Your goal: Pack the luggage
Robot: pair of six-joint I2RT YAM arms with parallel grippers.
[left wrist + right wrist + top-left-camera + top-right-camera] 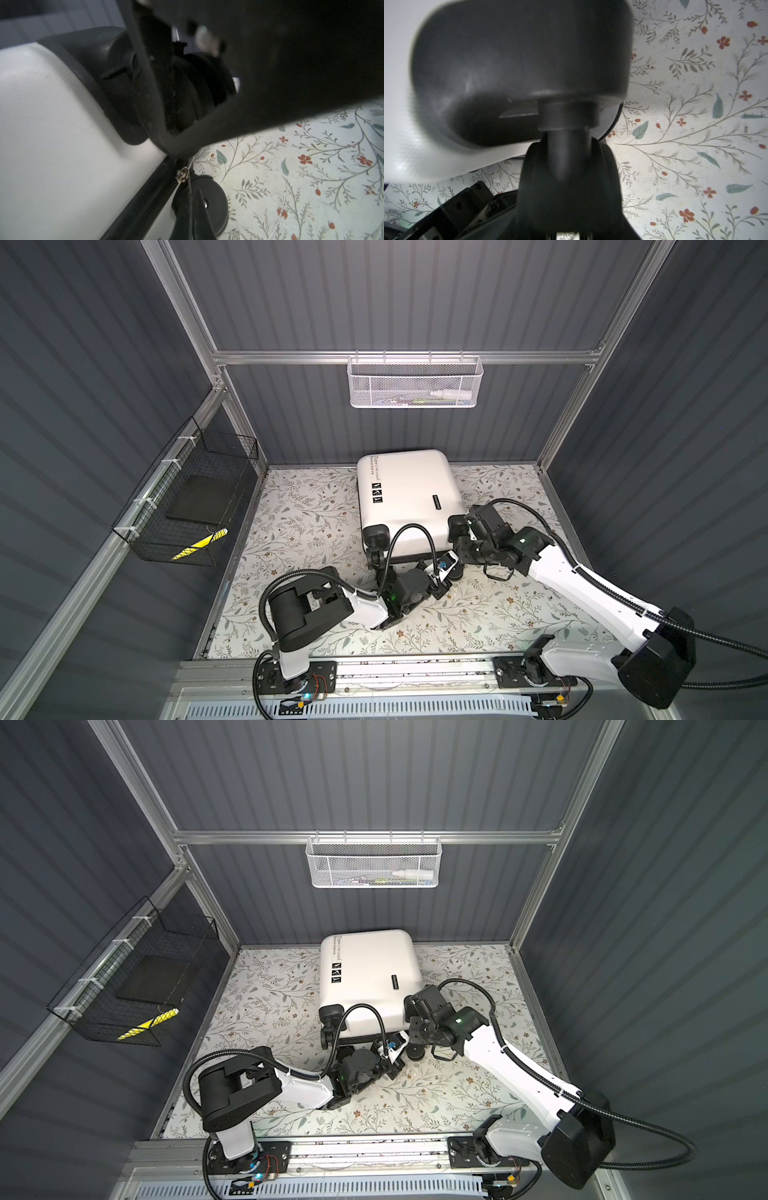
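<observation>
The luggage (409, 493) (370, 973) lies flat and closed on the floral floor, white shell up, its black wheels toward the front. My left gripper (445, 573) (398, 1049) is at the case's near edge, by the lower right wheel. In the left wrist view this gripper (194, 204) is shut on the thin zipper pull (182, 174), beside the black zipper track (145, 203). My right gripper (457, 537) (412, 1016) is at the upper right wheel. The right wrist view shows that wheel (569, 182) filling the jaws, under its grey housing (519, 72).
A white mesh basket (415, 383) hangs on the back wall with a white bottle inside. A black wire basket (187, 506) on the left wall holds a dark flat pad and a yellow-black item. The floral mat (519, 614) ends at a metal rail in front.
</observation>
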